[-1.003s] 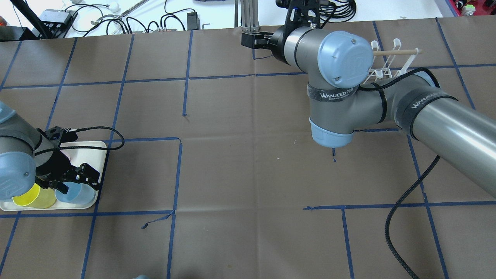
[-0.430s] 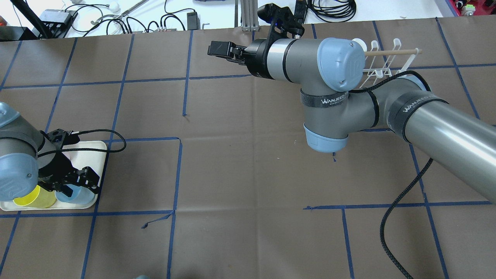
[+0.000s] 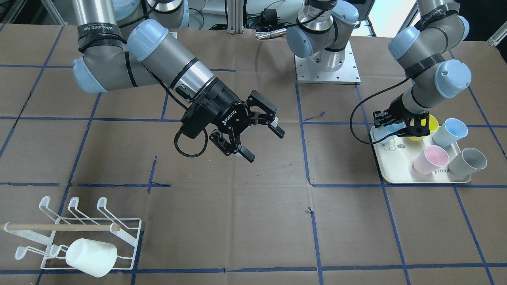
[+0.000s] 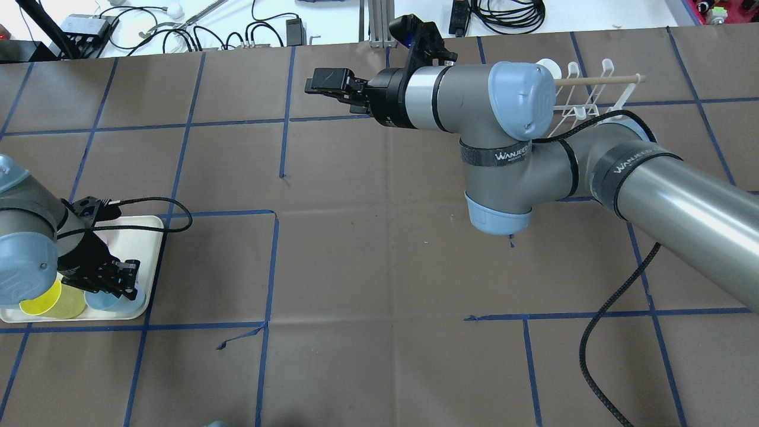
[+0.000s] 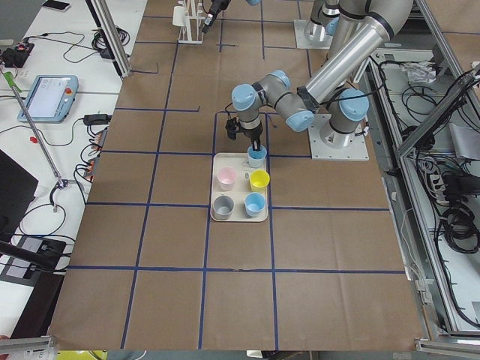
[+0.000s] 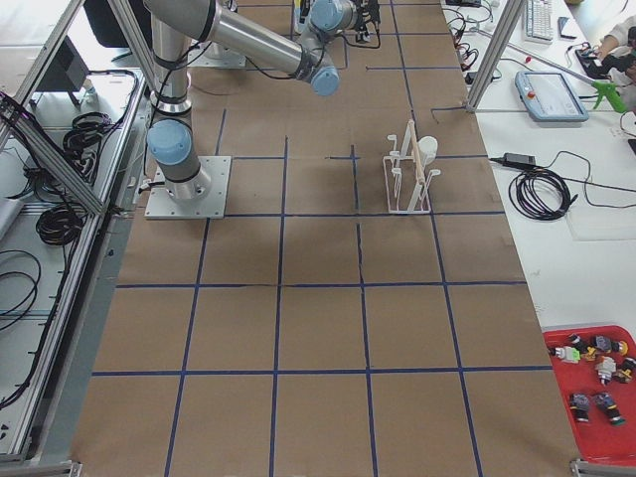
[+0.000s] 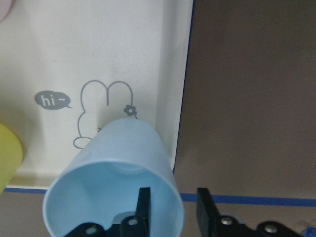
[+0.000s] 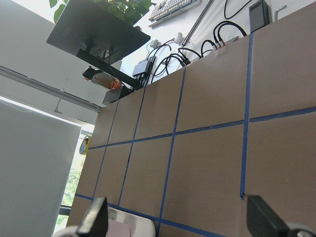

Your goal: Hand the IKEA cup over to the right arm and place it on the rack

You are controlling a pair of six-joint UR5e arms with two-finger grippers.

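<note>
A light blue IKEA cup [image 7: 113, 168] sits at the corner of the cream tray [image 3: 400, 168], and also shows in the overhead view [image 4: 112, 299] and the front view [image 3: 388, 132]. My left gripper [image 7: 173, 207] is closing on its rim, one finger inside and one outside; it also shows in the overhead view [image 4: 115, 281]. My right gripper [image 3: 257, 138] is open and empty, held in the air over the middle of the table, far from the cup; it also shows in the overhead view [image 4: 317, 83]. The white wire rack [image 3: 91, 233] with its wooden dowel stands apart from both grippers.
A white cup [image 3: 91, 257] hangs on the rack. The tray also holds a yellow cup [image 3: 431, 122], a pink cup [image 3: 431, 158], a grey cup [image 3: 468, 161] and a second blue cup [image 3: 449, 132]. Cables and boxes lie past the table's far edge [image 4: 178, 29].
My right arm has swung to the overhead view's left, carrying its open gripper away from the rack. My left gripper's fingers are closing on the blue cup's rim.
</note>
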